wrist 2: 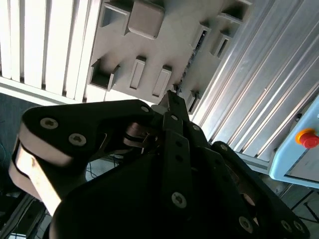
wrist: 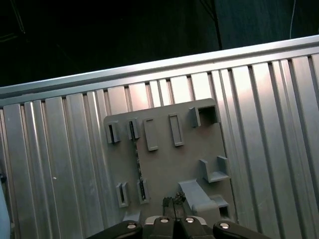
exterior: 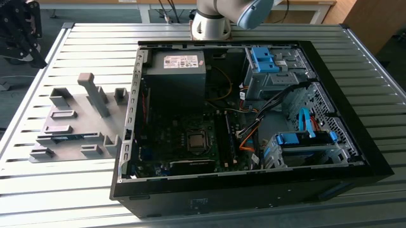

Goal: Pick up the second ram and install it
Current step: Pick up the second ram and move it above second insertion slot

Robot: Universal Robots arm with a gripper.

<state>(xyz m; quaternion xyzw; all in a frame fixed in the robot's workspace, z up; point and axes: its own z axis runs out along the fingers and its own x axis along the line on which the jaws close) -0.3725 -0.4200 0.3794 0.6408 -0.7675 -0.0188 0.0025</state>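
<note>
The second ram (exterior: 66, 137) is a thin blue-green strip standing on edge in the slotted holders of the grey fixture plate (exterior: 76, 121), at the exterior view's left of the open computer case (exterior: 254, 185). In the first wrist view the ram (wrist: 137, 162) is a thin dark line between two pairs of holders, and my gripper (wrist: 173, 201) hangs well above the plate, beside the ram and apart from it. Its fingertips are together with nothing between them. The second wrist view has the gripper (wrist 2: 172, 97) over the plate edge near the ram (wrist 2: 192, 55).
The case lies open on a slatted metal table (exterior: 76, 190), with the motherboard (exterior: 190, 142), power supply (exterior: 178, 66) and blue drive brackets (exterior: 298, 140) inside. A tall grey post (exterior: 95, 92) rises from the fixture plate. The arm base (exterior: 212, 21) stands behind the case.
</note>
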